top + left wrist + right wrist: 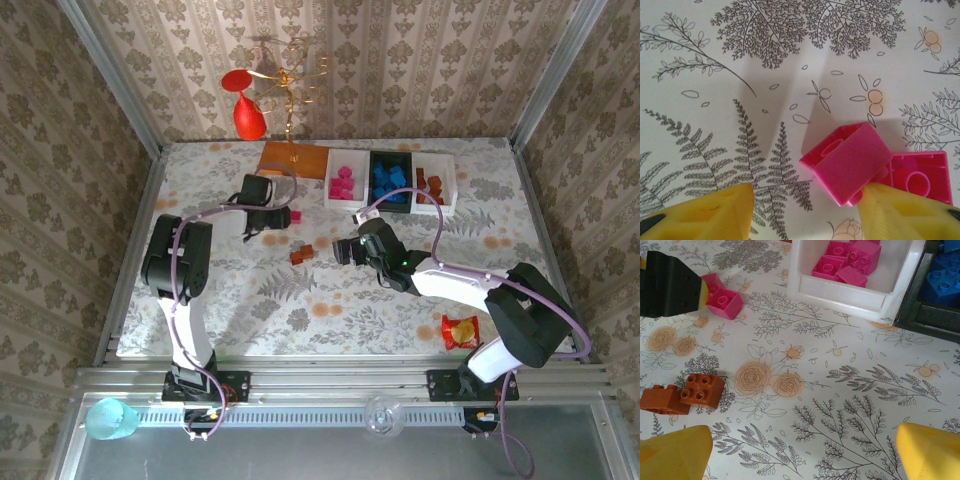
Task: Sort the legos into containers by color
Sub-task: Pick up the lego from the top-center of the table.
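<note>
My left gripper (272,219) is down at the table; its yellow fingers (705,215) stand apart. A tilted magenta-pink lego (847,160) leans on the right finger and is clear of the left one. A second pink lego (922,175) lies flat behind it. My right gripper (345,250) hovers open over bare cloth, nothing between its fingertips (675,455). Two orange-brown legos (702,390) lie to its left. At the back stand three trays: a white tray (331,190) with pink legos, a black tray (370,170) with blue ones, and a white tray (450,180) with brown ones.
A gold stand on an orange-brown base (293,158) and a red balloon shape (248,115) stand at the back left. A red-yellow snack packet (461,331) lies near the right arm's base. A teal cup (108,418) and a clear glass (380,415) sit below the rail.
</note>
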